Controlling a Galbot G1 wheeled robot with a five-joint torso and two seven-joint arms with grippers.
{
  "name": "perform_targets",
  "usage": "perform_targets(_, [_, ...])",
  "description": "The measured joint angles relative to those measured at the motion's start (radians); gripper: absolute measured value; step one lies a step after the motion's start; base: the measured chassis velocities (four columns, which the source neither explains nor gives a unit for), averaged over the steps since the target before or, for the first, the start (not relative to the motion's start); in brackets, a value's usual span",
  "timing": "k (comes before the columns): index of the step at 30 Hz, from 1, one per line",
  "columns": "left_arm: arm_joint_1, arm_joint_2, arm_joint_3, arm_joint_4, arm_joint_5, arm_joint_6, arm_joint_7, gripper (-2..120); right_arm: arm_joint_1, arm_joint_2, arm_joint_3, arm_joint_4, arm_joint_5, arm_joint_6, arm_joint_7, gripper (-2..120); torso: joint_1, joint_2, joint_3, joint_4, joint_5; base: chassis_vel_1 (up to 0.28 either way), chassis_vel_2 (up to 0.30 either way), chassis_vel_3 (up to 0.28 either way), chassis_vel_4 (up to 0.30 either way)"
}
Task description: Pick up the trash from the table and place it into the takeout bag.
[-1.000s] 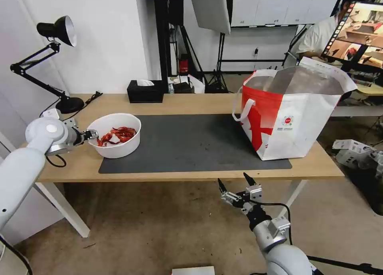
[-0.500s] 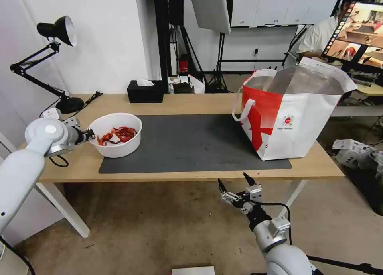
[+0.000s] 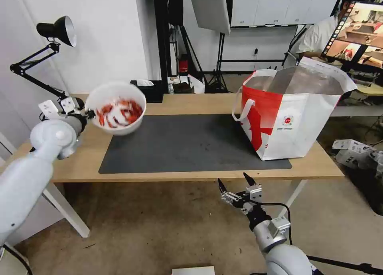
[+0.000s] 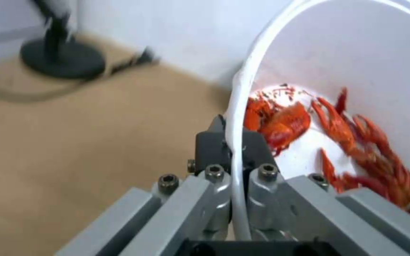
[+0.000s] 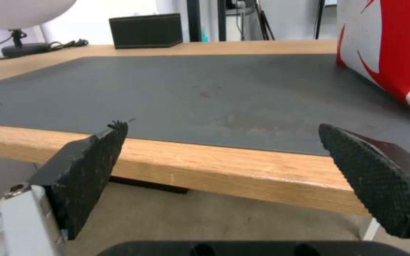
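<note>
At the 9 o'clock end of the desk (image 3: 191, 103), the left gripper (image 3: 90, 114) holds the white bowl of crayfish shells (image 3: 116, 107) clear of the surface, above the left edge of the dark grey mat (image 3: 187, 143). Its fingers (image 4: 213, 149) are clenched on the bowl rim, one outside and one inside the wall. The bowl is tilted, opening tipped toward 6 o'clock, with the red shells heaped against the lower wall.

Step in hand: transport of the bowl to the takeout bag (image 3: 291, 119), which stands upright and open at the 3 o'clock end, well apart from the bowl.

Next move calls for:
- level carry across the mat, since tilt may spill shells;
- clearance over the bag rim before release.

Right gripper (image 3: 238, 183) is parked below the desk's near edge at 6 o'clock, fingers (image 5: 91, 170) released and spread.
</note>
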Motion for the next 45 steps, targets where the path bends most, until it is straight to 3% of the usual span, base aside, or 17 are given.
perform_targets(2, [-0.001,-0.016,0.009,-0.009,0.048,-0.057,0.029,0,0.000,0.000,0.000,0.000,0.000,0.000,0.000,100,0.000,0.000,0.000,0.0001,0.0000,0.000,0.000,0.000,0.000])
perform_targets(7, [-0.048,-0.044,0.049,-0.016,0.053,-0.071,0.030,0,0.000,0.000,0.000,0.000,0.000,0.000,0.000,100,0.000,0.000,0.000,0.0001,-0.0001,0.000,0.000,0.000,0.000])
perform_targets(11, [-0.166,-0.087,0.144,-0.021,0.029,-0.057,0.002,0,0.000,0.000,0.000,0.000,0.000,0.000,0.000,100,0.000,0.000,0.000,0.0002,0.0000,0.000,0.000,0.000,0.000])
perform_targets(14, [-0.337,-0.152,0.285,0.014,-0.010,-0.017,-0.035,0,0.000,0.000,0.000,0.000,0.000,0.000,0.000,100,0.000,0.000,0.000,-0.0002,0.0007,0.000,0.000,0.000,0.000])
perform_targets(15, [-0.337,-0.152,0.285,0.014,-0.010,-0.017,-0.035,0,0.000,0.000,0.000,0.000,0.000,0.000,0.000,100,0.000,0.000,0.000,-0.0002,0.0007,0.000,0.000,0.000,0.000])
perform_targets(18, [-0.494,-0.244,0.421,0.092,-0.055,0.007,-0.074,0,0.000,0.000,0.000,0.000,0.000,0.000,0.000,100,0.000,0.000,0.000,-0.0001,0.0003,0.000,0.000,0.000,0.000])
perform_targets(19, [-0.494,-0.244,0.421,0.092,-0.055,0.007,-0.074,0,0.000,0.000,0.000,0.000,0.000,0.000,0.000,100,0.000,0.000,0.000,-0.0001,0.0003,0.000,0.000,0.000,0.000])
perform_targets(21, [-0.619,-0.336,0.502,0.159,-0.085,0.013,-0.090,0,0.000,0.000,0.000,0.000,0.000,0.000,0.000,100,0.000,0.000,0.000,-0.0002,0.0001,0.000,0.000,0.000,0.000])
perform_targets(23, [-0.667,-0.375,0.529,0.187,-0.092,0.013,-0.095,0,0.000,0.000,0.000,0.000,0.000,0.000,0.000,100,0.000,0.000,0.000,-0.0004,0.0008,0.000,0.000,0.000,0.000])
perform_targets(26, [-0.783,-0.513,0.583,0.298,-0.115,0.013,-0.109,0,0.000,0.000,0.000,0.000,0.000,0.000,0.000,100,0.000,0.000,0.000,-0.0003,0.0006,0.000,0.000,0.000,0.000])
perform_targets(27, [-0.783,-0.513,0.583,0.298,-0.115,0.013,-0.109,0,0.000,0.000,0.000,0.000,0.000,0.000,0.000,100,0.000,0.000,0.000,-0.0003,0.0006,0.000,0.000,0.000,0.000])
perform_targets(29, [-0.825,-0.604,0.602,0.361,-0.118,0.014,-0.112,0,0.000,0.000,0.000,0.000,0.000,0.000,0.000,100,0.000,0.000,0.000,-0.0001,0.0005,0.000,0.000,0.000,0.000])
perform_targets(30, [-0.825,-0.604,0.602,0.361,-0.118,0.014,-0.112,0,0.000,0.000,0.000,0.000,0.000,0.000,0.000,100,0.000,0.000,0.000,-0.0001,0.0005,0.000,0.000,0.000,0.000])
perform_targets(33, [-0.850,-0.741,0.641,0.442,-0.068,0.016,-0.113,0,0.000,0.000,0.000,0.000,0.000,0.000,0.000,100,0.000,0.000,0.000,-0.0003,0.0006,0.000,0.000,0.000,0.000])
perform_targets(34, [-0.850,-0.741,0.641,0.442,-0.068,0.016,-0.113,0,0.000,0.000,0.000,0.000,0.000,0.000,0.000,100,0.000,0.000,0.000,-0.0003,0.0006,0.000,0.000,0.000,0.000])
perform_targets(37, [-0.846,-0.844,0.686,0.513,0.045,0.026,-0.121,0,0.000,0.000,0.000,0.000,0.000,0.000,0.000,100,0.000,0.000,0.000,-0.0007,0.0007,0.000,0.000,0.000,0.000])
perform_targets(45, [-0.807,-0.860,0.749,0.562,0.161,0.026,-0.132,0,0.000,0.000,0.000,0.000,0.000,0.000,0.000,100,0.000,0.000,0.000,0.0006,0.0000,0.000,0.000,0.000,0.000])
